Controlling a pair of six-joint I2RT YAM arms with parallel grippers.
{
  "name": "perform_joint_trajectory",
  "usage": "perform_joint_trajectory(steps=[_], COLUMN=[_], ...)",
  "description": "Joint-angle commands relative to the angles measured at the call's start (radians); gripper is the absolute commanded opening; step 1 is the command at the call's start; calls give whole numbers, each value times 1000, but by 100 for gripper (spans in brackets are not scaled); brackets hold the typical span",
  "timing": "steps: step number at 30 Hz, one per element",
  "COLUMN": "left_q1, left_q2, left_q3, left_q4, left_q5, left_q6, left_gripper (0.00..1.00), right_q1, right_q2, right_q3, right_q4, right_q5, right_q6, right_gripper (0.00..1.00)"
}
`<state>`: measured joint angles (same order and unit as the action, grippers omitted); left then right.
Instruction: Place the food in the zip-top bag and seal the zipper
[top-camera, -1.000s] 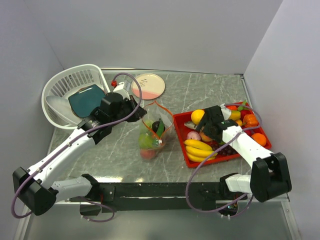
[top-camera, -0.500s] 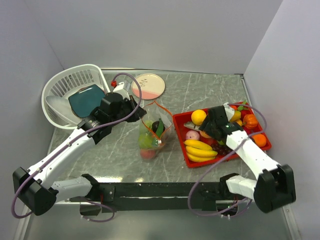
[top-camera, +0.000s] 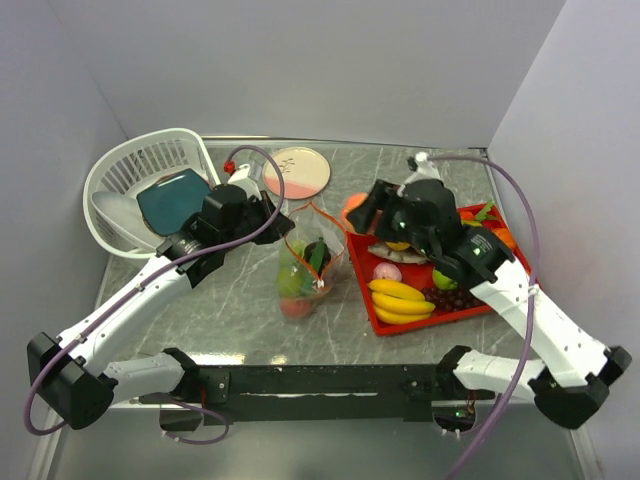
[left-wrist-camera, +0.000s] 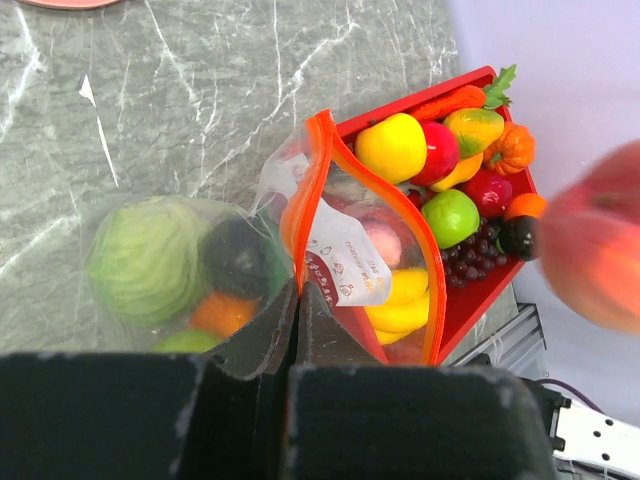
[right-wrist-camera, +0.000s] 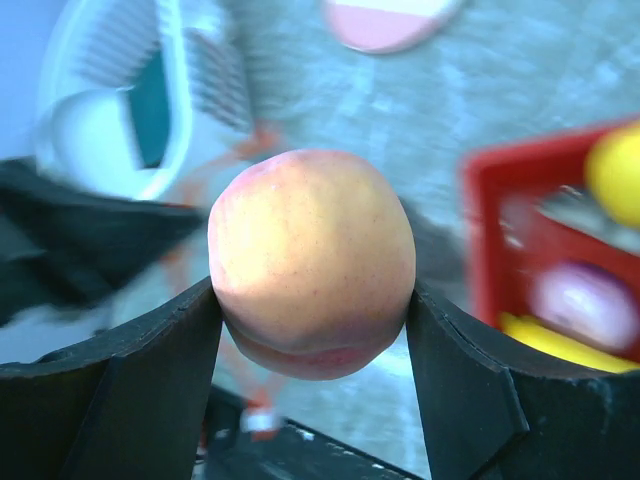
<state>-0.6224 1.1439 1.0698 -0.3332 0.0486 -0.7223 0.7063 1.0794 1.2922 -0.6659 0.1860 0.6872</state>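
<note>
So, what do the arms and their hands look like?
The left arm and right arm have white links, black joints and a looping purple cable each. The left hand and right hand are black, with two blunt fingers each.

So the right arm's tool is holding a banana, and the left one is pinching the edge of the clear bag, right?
Not a banana: the right tool holds a pinkish-orange peach, as the right wrist view shows. The left tool does pinch the edge of the clear bag.
</note>
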Motion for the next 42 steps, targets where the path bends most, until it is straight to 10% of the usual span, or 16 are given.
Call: perform_joint_trajectory(steps=[1, 7, 17, 22, 30, 42], left_q1=[4, 4, 4, 4, 4, -2], left_q2=[-4, -16, -24, -23, -1, 42], left_q3=[10, 12, 4, -4, 2, 22], left_q4=[46, 40, 37, 48, 68, 94], left_q5=[11, -1, -10, -7, 10, 40], left_q6=[-11, -12, -17, -22, -20, -29], left_gripper=[3, 4, 4, 5, 5, 4], right_q1=[143, 216, 216, 216, 298, 380], right_q2=[129, 250, 258, 229, 128, 59], right_q3=[171, 205, 222, 201, 107, 10], right_q4=[-34, -14, -15, -80, -113, -190], right_q5=[85, 92, 162, 205, 121, -36], right_q6=[-9, 8, -12, -14, 1, 115], right_gripper=[49, 54, 100, 100, 63, 46])
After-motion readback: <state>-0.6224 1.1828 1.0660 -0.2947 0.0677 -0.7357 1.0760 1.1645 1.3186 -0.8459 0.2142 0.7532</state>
